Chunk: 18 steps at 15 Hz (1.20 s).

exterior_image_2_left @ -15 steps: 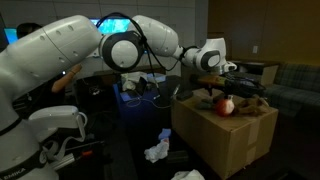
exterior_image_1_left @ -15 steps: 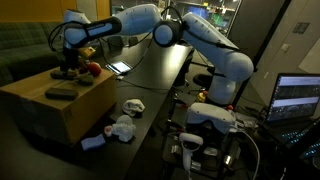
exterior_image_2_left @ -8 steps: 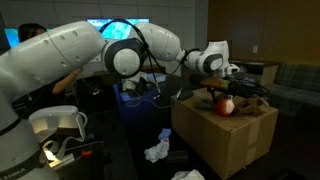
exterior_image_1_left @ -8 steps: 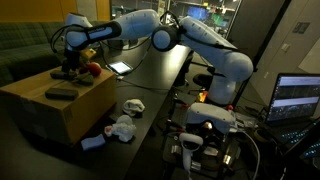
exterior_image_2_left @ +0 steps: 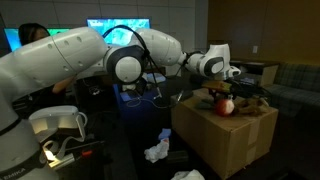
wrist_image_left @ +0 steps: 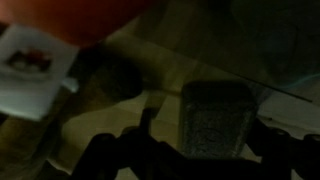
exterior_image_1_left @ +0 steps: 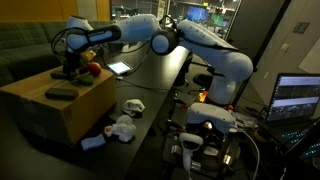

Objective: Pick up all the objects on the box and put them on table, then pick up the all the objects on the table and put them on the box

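A cardboard box (exterior_image_1_left: 50, 105) (exterior_image_2_left: 225, 135) carries a red round object (exterior_image_1_left: 93, 69) (exterior_image_2_left: 226, 105), a flat dark rectangular object (exterior_image_1_left: 60, 92) and a dark object (exterior_image_1_left: 68, 73) right under my gripper (exterior_image_1_left: 68, 64) (exterior_image_2_left: 226, 82). The gripper hangs low over the box top, next to the red object. The wrist view is dark. It shows a grey rectangular object (wrist_image_left: 215, 118) between two dark finger shapes that look apart, and the red object (wrist_image_left: 90, 12) at the top edge. Nothing shows held in the jaws.
White crumpled objects (exterior_image_1_left: 122, 127) (exterior_image_2_left: 157, 150) and a white piece (exterior_image_1_left: 133, 105) lie on the dark surface beside the box, with a pale flat item (exterior_image_1_left: 92, 142) near its corner. A white card (wrist_image_left: 30, 62) shows in the wrist view. A laptop (exterior_image_1_left: 298, 98) stands nearby.
The arm's elbow has shifted slightly; the gripper stays over the same spot on the box. The objects have not moved.
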Each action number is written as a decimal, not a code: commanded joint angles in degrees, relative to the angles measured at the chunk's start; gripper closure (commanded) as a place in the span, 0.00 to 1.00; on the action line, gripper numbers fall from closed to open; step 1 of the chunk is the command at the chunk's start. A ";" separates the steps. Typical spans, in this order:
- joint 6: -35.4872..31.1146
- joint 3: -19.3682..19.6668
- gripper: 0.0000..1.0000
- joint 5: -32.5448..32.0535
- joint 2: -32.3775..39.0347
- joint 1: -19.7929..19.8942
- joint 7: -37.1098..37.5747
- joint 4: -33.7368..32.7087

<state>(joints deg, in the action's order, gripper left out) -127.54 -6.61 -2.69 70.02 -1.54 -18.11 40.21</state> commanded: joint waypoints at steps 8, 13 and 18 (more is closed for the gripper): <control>2.55 -1.20 0.68 0.33 0.22 -0.30 -1.52 -4.09; 8.00 -1.16 0.68 0.08 -3.14 -1.60 -0.91 -2.69; 16.74 -1.44 0.68 0.25 -8.66 -3.06 -1.24 0.58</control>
<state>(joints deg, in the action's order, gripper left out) -115.70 -7.33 -2.69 65.76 -4.26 -18.71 37.84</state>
